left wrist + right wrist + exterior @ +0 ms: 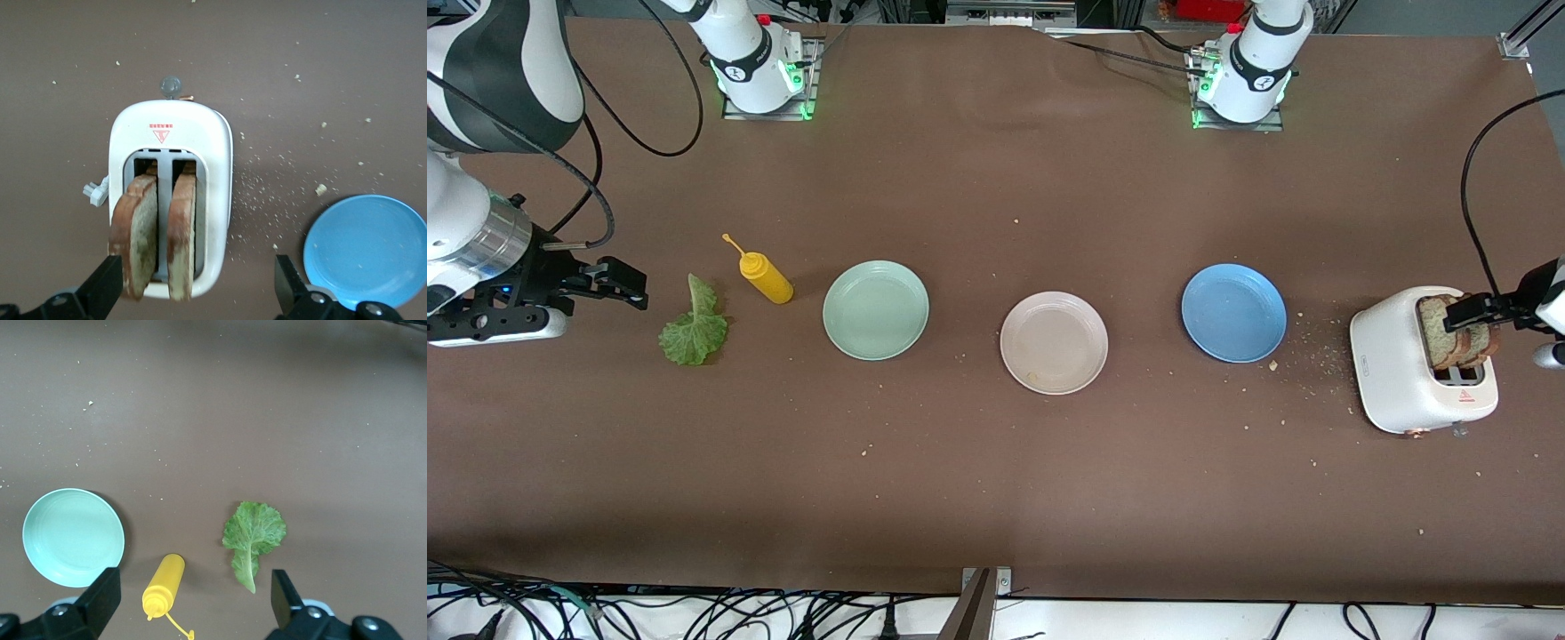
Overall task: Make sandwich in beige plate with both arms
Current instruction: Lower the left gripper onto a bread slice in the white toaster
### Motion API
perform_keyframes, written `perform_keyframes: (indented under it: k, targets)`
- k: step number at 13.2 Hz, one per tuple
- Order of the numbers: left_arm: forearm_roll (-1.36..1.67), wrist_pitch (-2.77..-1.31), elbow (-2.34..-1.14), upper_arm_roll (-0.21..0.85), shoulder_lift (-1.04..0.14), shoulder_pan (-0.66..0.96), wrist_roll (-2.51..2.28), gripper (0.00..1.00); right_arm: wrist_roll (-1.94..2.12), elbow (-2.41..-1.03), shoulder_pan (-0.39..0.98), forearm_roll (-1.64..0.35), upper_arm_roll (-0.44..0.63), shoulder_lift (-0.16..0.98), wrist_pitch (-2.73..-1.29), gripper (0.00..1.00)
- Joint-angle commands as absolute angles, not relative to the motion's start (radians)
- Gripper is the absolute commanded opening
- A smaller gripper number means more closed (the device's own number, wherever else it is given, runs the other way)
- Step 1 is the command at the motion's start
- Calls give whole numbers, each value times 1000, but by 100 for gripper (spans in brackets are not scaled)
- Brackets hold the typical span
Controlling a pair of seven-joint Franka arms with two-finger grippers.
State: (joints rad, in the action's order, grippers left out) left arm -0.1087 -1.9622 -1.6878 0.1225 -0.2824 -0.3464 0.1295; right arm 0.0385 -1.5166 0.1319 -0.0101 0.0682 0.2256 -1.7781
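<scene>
Three round plates lie in a row: one pale beige plate in the middle, bare, one mint-green plate, one blue plate. Two brown wholegrain bread slices stand in the two slots of one white toaster, which bears a red warning triangle; its lettering is unreadable. The left gripper hangs over the slices, jaws wide, holding nothing. The right gripper hangs jaws wide above one ruffled green lettuce leaf and one yellow squeeze bottle, which lies flat.
</scene>
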Motion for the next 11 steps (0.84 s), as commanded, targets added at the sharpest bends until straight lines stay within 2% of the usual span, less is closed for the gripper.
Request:
perform_keyframes:
  k: [1,6,7,9,10,11]
  targets:
    - [-137,-2071,-1787,137,-265,-362,123,100,43,-1519,124,-28,64,216,-1776,100]
    - [-138,-2229,-1888,135,-276,-362,92,98,44,-1519,124,-28,64,216,-1776,100]
    - [-143,-2227,-1893,133,-273,-364,92,79,43,-1519,124,-28,64,216,-1776,100]
    - [-219,-2186,-1893,135,-270,-371,100,24,43,-1519,124,-28,64,216,-1776,100]
    - [-235,-2156,-1893,137,-268,-382,104,0,44,-1519,124,-28,64,216,-1776,100]
    - [-235,-2122,-1888,140,-262,-382,101,0,43,-1519,124,-28,64,216,-1775,100]
